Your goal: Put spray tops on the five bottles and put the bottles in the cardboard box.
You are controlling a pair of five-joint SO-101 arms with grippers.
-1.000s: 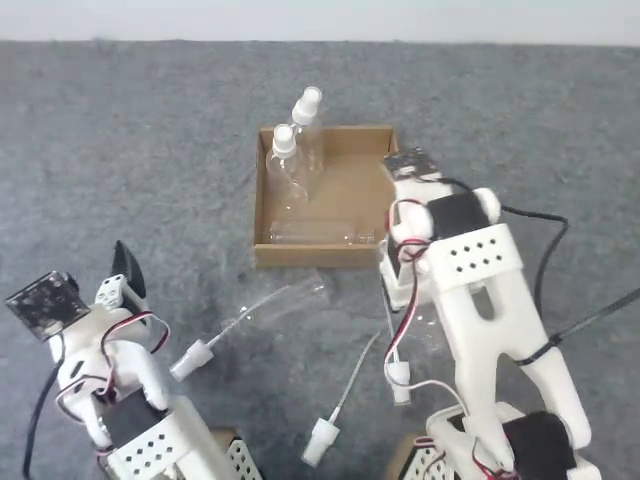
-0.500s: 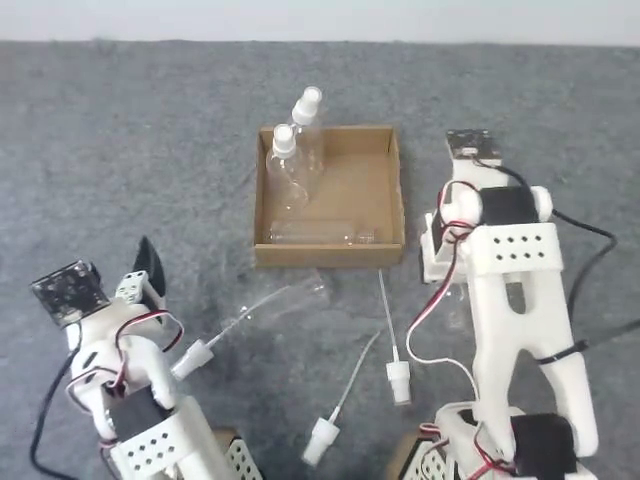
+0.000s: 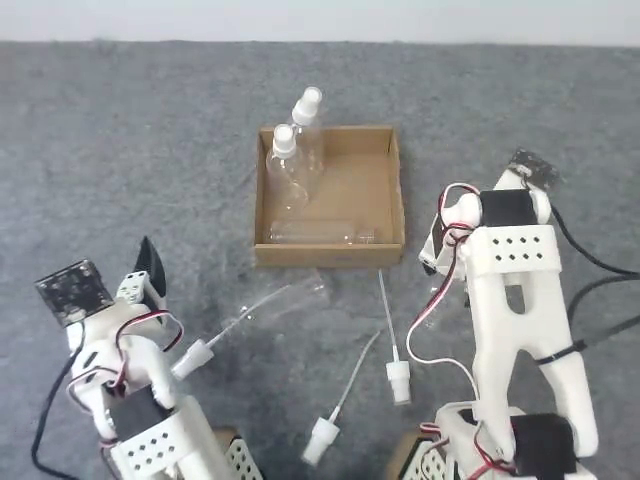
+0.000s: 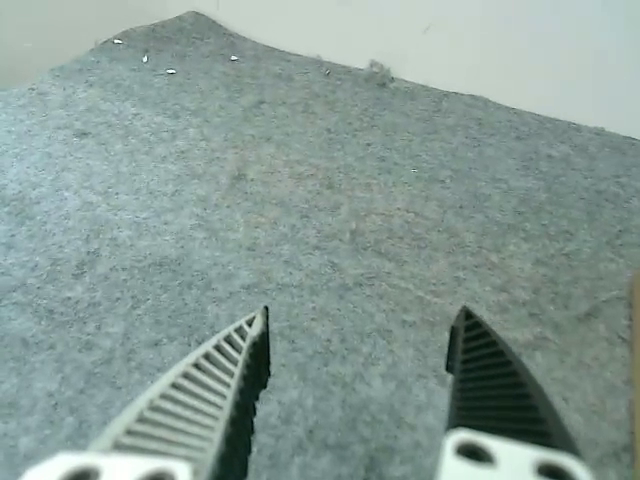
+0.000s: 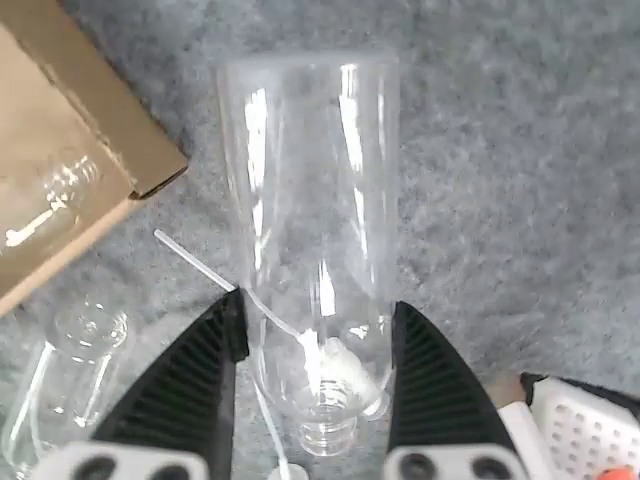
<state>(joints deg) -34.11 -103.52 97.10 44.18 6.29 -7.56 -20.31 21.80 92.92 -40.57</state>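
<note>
Right gripper [image 5: 318,315] swung right from box [image 3: 330,256], clamped on clear cylindrical bottle [image 5: 310,180], left gripper [image 4: 358,330] spread wide over grey felt [image 4: 300,180]

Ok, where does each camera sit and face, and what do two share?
High view: fixed overhead, looking down on the grey felt table, brown cardboard box and white arms.
Left wrist view: on the left arm, facing across felt to a pale wall, past the open left gripper.
Right wrist view: on the right arm, looking down past the right gripper, shut on a clear plastic bottle.
Shared: the box, in high and right wrist views.
</note>
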